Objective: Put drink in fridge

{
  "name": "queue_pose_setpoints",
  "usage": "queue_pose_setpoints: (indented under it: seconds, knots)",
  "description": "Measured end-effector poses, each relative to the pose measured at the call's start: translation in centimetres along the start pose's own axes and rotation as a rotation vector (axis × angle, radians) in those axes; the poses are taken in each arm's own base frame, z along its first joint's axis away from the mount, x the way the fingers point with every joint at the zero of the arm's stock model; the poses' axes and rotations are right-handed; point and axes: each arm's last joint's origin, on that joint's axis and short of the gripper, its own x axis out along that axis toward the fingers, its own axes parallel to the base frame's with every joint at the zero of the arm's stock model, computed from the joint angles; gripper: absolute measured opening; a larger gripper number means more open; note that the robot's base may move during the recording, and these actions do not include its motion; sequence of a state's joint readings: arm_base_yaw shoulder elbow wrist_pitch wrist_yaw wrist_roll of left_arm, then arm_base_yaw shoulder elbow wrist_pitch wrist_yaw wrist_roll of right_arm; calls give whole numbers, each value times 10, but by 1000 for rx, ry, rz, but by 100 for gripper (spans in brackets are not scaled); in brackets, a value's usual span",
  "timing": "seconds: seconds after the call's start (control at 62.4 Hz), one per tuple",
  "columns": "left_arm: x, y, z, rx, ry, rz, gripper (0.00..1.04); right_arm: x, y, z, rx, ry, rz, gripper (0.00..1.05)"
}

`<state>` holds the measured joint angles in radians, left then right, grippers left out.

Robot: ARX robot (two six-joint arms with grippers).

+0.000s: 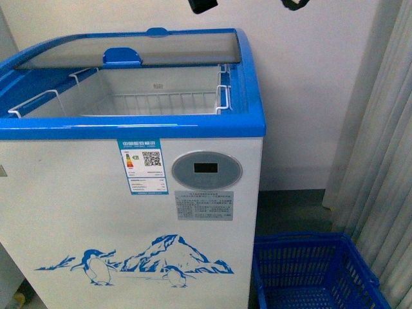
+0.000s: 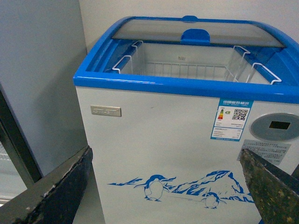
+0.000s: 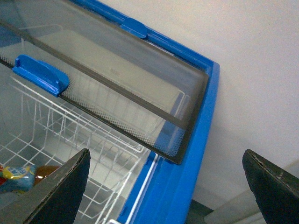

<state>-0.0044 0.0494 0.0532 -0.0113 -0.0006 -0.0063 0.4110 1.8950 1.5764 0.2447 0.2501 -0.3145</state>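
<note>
White fridge (image 1: 77, 212), blue rim, blue penguin picture

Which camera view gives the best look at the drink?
The right wrist view: the drink lies in the fridge's white wire basket, partly hidden behind a gripper finger. The front and left wrist views show the fridge but no drink.

From my remote seat I see the fridge (image 1: 77, 212) with a smooth, faintly glossy white painted body, a shiny blue plastic rim (image 1: 129, 125) and a clear glass lid (image 3: 117, 70) edged with a dotted dark band. Inside sits a white coated-wire basket (image 1: 161, 100), and at 5 o'clock of the fridge a blue plastic crate (image 1: 309, 270) shows an open lattice. My left tool's fingers (image 2: 51, 196) look matt black and scuffed, the drink (image 3: 21, 177) has a glossy printed label, and the curtain (image 1: 380, 161) is pale, soft cloth.
</note>
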Motion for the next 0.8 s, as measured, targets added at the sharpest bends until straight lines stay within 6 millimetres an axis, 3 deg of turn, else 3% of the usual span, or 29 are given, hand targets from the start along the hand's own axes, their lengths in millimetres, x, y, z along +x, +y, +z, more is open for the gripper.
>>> queue_pose_setpoints:
  seconds: [0.192,0.417,0.802]
  knots:
    - [0,0,0,0,0,0,97,-35,-17,-2,52,-11,-14,97]
    - [0,0,0,1,0,0,97,-90,-43,-21,124,-14,-66,97]
    - [0,0,0,1,0,0,97,-145,-65,-49,194,-37,-119,97]
